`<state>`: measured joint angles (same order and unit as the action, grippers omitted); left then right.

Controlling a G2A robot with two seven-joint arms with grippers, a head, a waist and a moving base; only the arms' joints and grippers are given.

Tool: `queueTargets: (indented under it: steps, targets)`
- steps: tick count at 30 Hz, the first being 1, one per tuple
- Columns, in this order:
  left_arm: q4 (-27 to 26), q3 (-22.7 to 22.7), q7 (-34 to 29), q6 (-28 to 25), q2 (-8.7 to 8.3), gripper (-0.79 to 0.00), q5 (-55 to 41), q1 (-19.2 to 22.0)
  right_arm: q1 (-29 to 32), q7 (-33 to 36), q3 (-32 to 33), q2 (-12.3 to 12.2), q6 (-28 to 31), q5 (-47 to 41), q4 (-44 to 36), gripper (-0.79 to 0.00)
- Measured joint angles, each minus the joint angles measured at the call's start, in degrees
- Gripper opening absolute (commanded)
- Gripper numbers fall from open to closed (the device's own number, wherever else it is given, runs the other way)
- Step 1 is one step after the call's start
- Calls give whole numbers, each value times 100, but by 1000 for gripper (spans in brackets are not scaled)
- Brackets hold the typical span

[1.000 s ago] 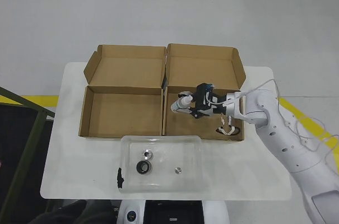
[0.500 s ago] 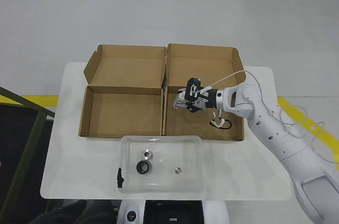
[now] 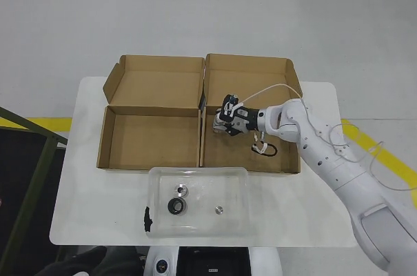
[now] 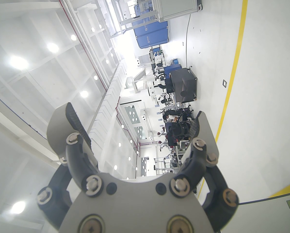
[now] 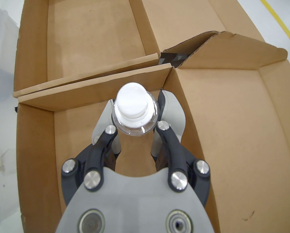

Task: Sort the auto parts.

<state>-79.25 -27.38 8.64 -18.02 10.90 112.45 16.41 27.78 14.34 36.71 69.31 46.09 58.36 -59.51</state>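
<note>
The right gripper (image 5: 134,120) has slid toward the inner wall of the right-hand box (image 5: 232,134), fingers clamped on a white-capped part (image 5: 134,104), so placing looks underway, calling next for lowering and release.

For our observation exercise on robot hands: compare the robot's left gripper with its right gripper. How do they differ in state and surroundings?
The left gripper is open and empty; the right gripper is shut on a white part. The left gripper points out into the hall; the right gripper is over a cardboard box. Both have the same two-fingered grey and black build.
</note>
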Motion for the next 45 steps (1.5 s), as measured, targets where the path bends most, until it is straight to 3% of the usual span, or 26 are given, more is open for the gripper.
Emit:
queueTargets:
  steps: [6, 17, 22, 28, 36, 45]
  targets:
    - [0, 0, 0, 0, 0, 0, 0, 0, -26, -64, -59, 96, 28, 36, 219, -339]
    - [0, 0, 0, 0, 0, 0, 0, 0, 41, -291, 295, 1, 225, 287, -219, -222]
    - [0, 0, 0, 0, 0, 0, 0, 0, 247, -202, 654, -166, 423, 404, -884, -200]
    - [0, 0, 0, 0, 0, 0, 0, 0, 717, 89, 1156, -395, 624, 378, -1845, -277]
    - [0, 0, 0, 0, 0, 0, 0, 0, 1653, 771, 1919, -727, 790, 253, -3359, -154]
    - [0, 0, 0, 0, 0, 0, 0, 0, 2536, 1542, 2257, -953, 1015, 39, -4629, -132]
